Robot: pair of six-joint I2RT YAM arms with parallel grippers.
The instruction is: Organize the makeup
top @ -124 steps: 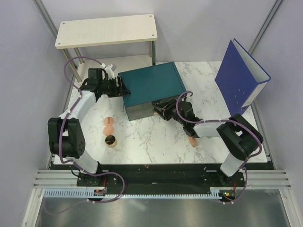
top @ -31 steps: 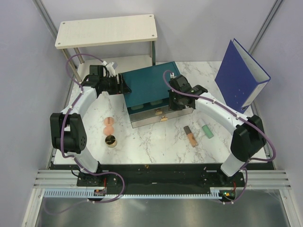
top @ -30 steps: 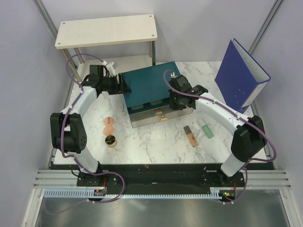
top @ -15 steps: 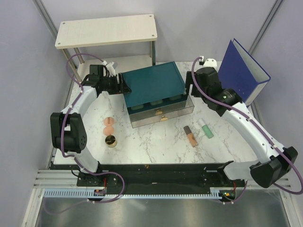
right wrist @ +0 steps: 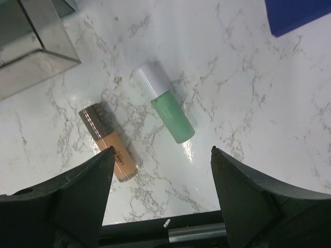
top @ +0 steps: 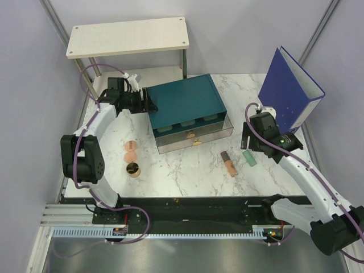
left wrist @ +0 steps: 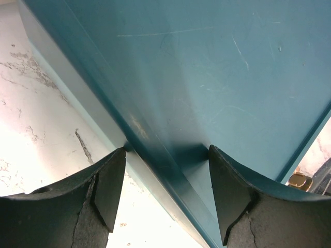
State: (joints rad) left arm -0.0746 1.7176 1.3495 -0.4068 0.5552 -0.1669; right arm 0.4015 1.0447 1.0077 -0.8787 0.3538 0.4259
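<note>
— Which piece is nearest to the right gripper [right wrist: 163, 155]?
— The mint-green plastic tube with a white cap [right wrist: 173, 116]. It lies flat on the white marble table [right wrist: 258, 103], under the wrist and just ahead of the gap between the two fingers. These stand wide apart and hold nothing
— And how is it turned?
— Its long axis runs at a slant, with the white cap toward the open drawer [top: 173, 146] and the green end toward the fingers. It crosses the line between the fingertips, but not squarely. I think a small turn of the wrist is needed before going down, so the pads meet its round sides and not its ends
— The tan stick with a dark cap [right wrist: 109, 144]?
— Just beside the tube on its left, almost parallel, not touching. The finger on that side could knock it, in my opinion
— And the left gripper [left wrist: 165, 155]?
— Well apart from these. Its fingers are spread over the left edge of the teal drawer box with a gold handle [top: 185, 102]; whether they press it I cannot tell. The two peach-pink round discs [top: 131, 151] and the round gold-rimmed dark pot [top: 134, 169] lie on that arm's side
</note>
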